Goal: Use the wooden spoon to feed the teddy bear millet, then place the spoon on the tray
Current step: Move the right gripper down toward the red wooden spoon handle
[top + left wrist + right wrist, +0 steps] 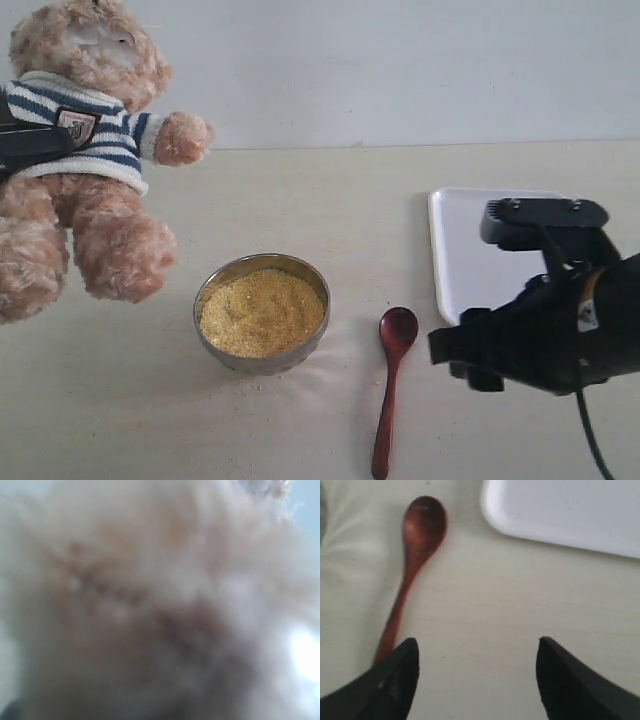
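Note:
The teddy bear (90, 150) sits tilted at the far left, and its blurred fur (150, 600) fills the left wrist view. My left gripper (30, 145) is a black shape clasped across its striped shirt. Millet (262, 312) is heaped in a metal bowl (213, 285) at the table's middle. The wooden spoon (392, 385) lies flat on the table to the right of the bowl. My right gripper (477, 640) hangs open just right of the spoon (417, 540), and one finger overlaps the handle's end. The white tray (470, 250) lies behind that gripper (455, 355).
The pale table runs back to a plain wall. The tray's near corner (492, 510) lies close to the spoon's bowl. Bare tabletop lies between my right fingers and between the bowl and the tray.

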`<state>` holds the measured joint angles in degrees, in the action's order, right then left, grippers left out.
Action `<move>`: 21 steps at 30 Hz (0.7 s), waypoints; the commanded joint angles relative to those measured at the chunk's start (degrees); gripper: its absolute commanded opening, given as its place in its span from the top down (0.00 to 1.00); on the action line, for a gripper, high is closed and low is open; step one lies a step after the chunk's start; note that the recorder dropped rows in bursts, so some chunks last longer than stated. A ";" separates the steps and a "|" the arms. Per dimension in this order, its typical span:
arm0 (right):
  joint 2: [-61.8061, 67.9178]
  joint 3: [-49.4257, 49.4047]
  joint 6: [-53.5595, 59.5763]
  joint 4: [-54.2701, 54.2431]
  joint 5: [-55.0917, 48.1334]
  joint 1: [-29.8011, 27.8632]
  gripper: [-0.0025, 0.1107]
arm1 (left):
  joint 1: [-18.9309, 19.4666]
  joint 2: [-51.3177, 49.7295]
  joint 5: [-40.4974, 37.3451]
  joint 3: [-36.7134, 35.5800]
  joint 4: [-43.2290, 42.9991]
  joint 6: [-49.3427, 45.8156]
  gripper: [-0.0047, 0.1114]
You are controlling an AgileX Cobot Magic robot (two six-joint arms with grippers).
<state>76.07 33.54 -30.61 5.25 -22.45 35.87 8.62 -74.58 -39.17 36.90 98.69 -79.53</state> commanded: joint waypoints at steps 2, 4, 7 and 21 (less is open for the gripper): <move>0.09 -2.34 1.10 -0.35 17.97 13.28 0.59 | 0.15 0.61 -0.30 -0.18 1.26 0.17 0.92; 0.09 -3.86 0.81 -0.53 25.18 15.50 0.64 | 0.15 0.61 -0.30 -0.18 1.26 0.17 0.92; 0.22 -4.21 1.03 -4.65 27.54 14.63 0.66 | 0.15 0.61 -0.30 -0.18 1.26 0.17 0.92; 15.61 -4.21 56.90 -59.65 49.79 12.10 0.72 | 0.15 0.61 -0.44 -0.18 1.26 0.17 0.92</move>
<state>91.20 29.60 9.07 -35.20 22.04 48.16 8.62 -74.58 -39.17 36.90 98.69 -79.53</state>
